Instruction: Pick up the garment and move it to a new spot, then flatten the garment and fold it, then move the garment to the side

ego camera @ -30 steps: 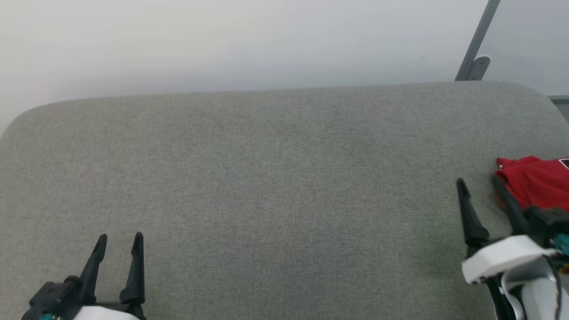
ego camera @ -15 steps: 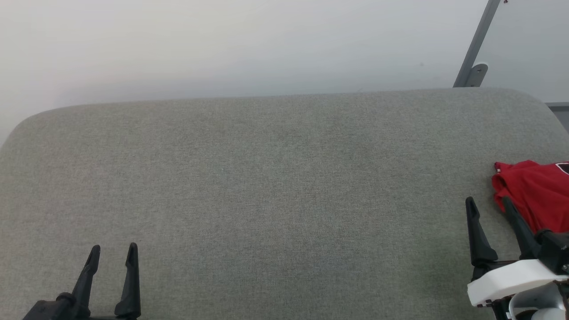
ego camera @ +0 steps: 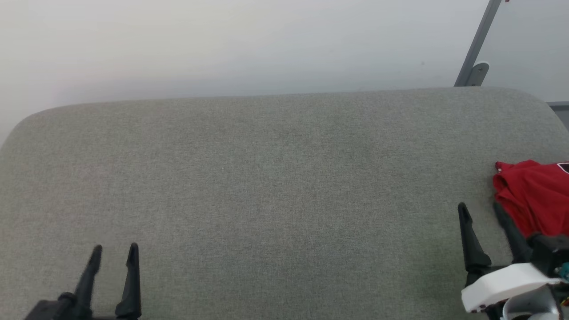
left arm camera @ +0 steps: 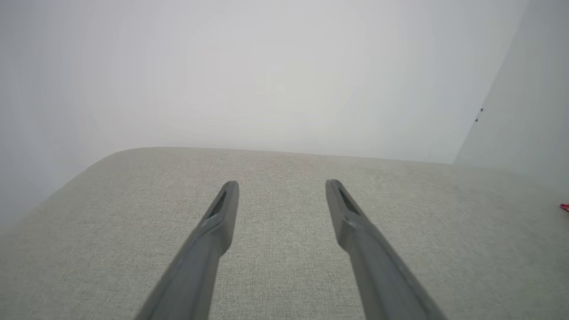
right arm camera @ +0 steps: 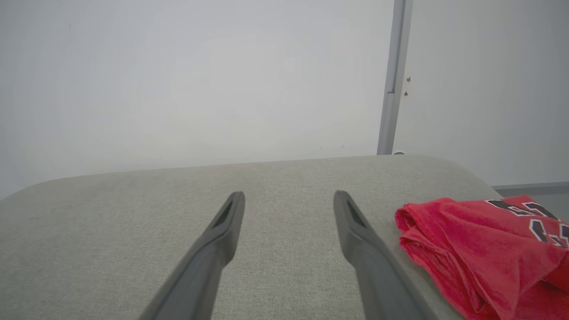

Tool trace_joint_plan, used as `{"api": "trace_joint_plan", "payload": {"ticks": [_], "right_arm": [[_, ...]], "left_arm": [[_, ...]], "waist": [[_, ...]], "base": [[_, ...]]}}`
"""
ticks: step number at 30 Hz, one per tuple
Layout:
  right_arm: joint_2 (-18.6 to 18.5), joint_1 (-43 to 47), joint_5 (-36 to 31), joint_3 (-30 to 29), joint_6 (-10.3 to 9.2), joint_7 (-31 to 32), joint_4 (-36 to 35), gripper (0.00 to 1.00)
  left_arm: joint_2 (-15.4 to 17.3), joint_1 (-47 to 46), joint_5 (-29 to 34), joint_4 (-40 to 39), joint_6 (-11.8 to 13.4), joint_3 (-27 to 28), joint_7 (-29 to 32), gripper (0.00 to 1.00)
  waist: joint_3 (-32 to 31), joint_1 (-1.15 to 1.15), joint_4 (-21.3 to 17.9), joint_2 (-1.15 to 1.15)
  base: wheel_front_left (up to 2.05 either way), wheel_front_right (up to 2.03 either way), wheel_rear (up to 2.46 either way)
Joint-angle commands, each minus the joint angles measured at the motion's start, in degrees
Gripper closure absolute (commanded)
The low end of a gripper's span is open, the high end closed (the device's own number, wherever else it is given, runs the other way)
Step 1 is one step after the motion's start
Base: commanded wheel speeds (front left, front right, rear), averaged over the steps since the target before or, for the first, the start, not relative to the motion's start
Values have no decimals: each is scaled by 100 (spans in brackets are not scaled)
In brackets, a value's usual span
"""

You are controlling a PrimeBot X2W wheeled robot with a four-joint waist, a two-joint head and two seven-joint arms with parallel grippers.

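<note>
Garment (ego camera: 529, 195) bunched beside right gripper (ego camera: 480, 206), spread wide, shifted slightly leftward, left gripper (ego camera: 115, 247) parted, unmoved.

The garment (ego camera: 533, 195) runs off the head view's right edge, and off the right and bottom edges of the right wrist view, so its full shape cannot be told. Its lettering (right arm camera: 529, 218) is cut off there too and cannot be read. The right hand (ego camera: 481, 208) has its outer finger (ego camera: 511, 231) blurred across the garment's near edge; whether they touch is unclear. The left hand (ego camera: 115, 248) is cut by the bottom edge, one finger smeared. A red speck (left arm camera: 564, 206) at the left wrist view's right edge is too small to identify.
</note>
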Motion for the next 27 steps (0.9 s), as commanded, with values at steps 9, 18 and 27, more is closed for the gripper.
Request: {"api": "trace_joint_plan", "payload": {"ticks": [9, 18, 27], "right_arm": [[63, 13, 541, -15, -1, 105, 246, 100], [107, -75, 1447, -37, -2, 230, 324, 100], [149, -163, 2257, -59, -3, 347, 402, 100]], "left_arm": [[-126, -92, -545, 226, 5, -39, 129, 100], [-180, -298, -1444, 370, 4, -23, 353, 100], [-237, -481, -2240, 498, 3, -3, 556, 100]], "waist": [[-1, 0, -4, 0], [-2, 0, -11, 0], [-4, 0, -18, 0]], "base": [[0, 0, 0], [0, 0, 0], [0, 0, 0]]}}
